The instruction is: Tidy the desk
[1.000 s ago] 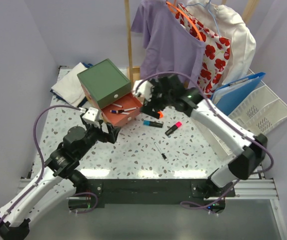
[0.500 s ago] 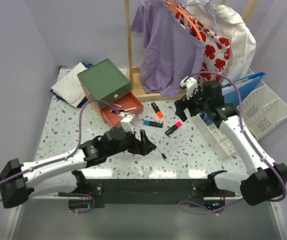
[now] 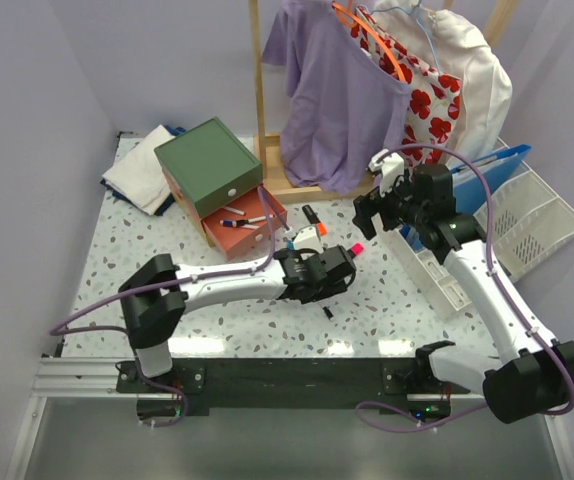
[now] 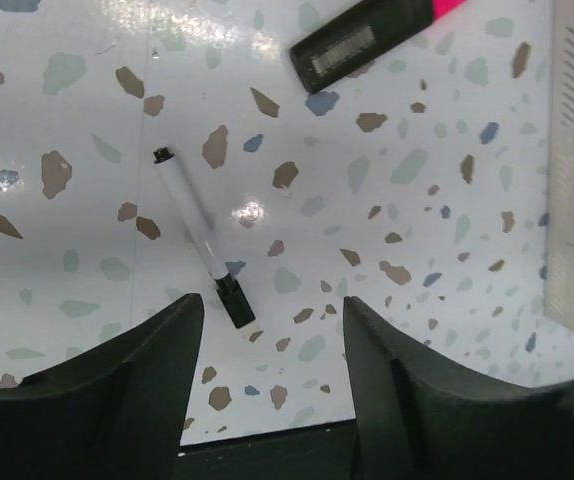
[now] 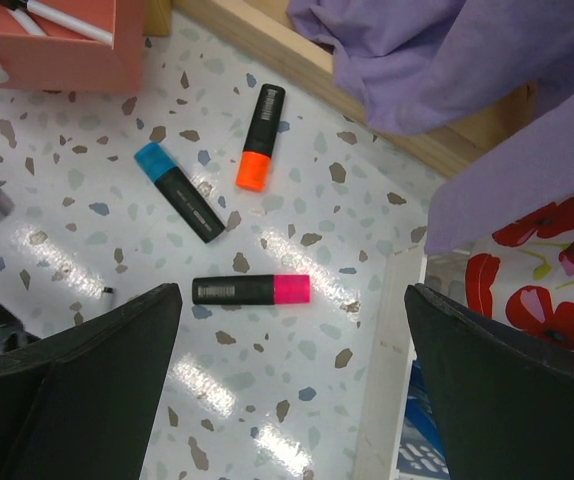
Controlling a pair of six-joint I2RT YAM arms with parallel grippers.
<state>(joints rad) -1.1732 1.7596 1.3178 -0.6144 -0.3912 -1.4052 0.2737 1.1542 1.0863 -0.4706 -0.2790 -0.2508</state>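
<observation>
Desk, white terrazzo-speckled tabletop (image 3: 107, 262): occupies the whole work area, with loose stationery lying at its centre.

Green-topped box of drawers (image 3: 207, 165): at the far left. Its orange lower drawer (image 3: 242, 222) is pulled out and already has pens in it, so it is judged the destination.

Right gripper (image 3: 372, 213): held high, fingers spread wide, holding nothing.

Left gripper (image 4: 272, 330): low over the desk, fingers apart, nothing between them.

Black highlighters, capped pink (image 5: 252, 290), blue (image 5: 179, 205) and orange (image 5: 259, 137): lying apart from one another.

Thin white pen with a black cap (image 4: 199, 240): lies slantwise, its black end just by the left finger.

Step judged in hand: picking up this pen.

Recommendation: shift over mid-barrel, turn the wrist so the fingers cross the barrel squarely, lower until the tips almost meet the desk, then close gently. So slim a pen may roll or be pinched askew
</observation>
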